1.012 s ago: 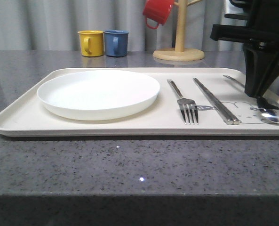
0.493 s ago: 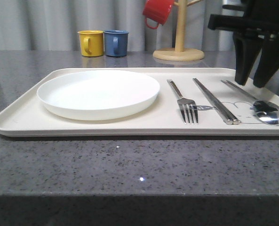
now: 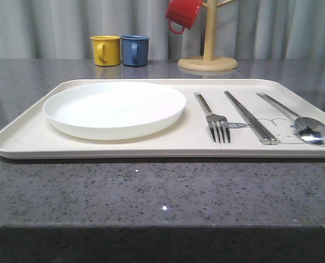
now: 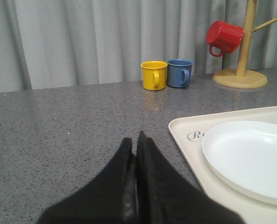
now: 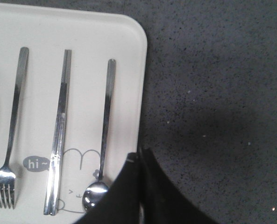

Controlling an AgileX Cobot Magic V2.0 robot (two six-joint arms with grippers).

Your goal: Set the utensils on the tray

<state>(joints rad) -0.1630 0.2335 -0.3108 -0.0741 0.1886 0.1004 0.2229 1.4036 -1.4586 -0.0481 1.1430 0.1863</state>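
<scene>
Front view showed the task apparently finished: plate [image 3: 114, 108], fork [image 3: 213, 117], chopsticks [image 3: 250, 116] and spoon [image 3: 297, 118] all lay on the rabbit tray [image 3: 20, 143]; the wrist views showed the right gripper [image 5: 141, 156] and left gripper [image 4: 134, 142], both pressed together, empty.

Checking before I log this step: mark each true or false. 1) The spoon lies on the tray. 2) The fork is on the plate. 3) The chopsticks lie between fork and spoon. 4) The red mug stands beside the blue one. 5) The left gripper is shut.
1) True: the spoon lies on the tray.
2) False: the fork lies on the tray, right of the plate.
3) True for the chopsticks.
4) False: the red mug hangs on the wooden stand; the yellow mug is beside the blue mug.
5) True: the left gripper has its fingers together.
</scene>
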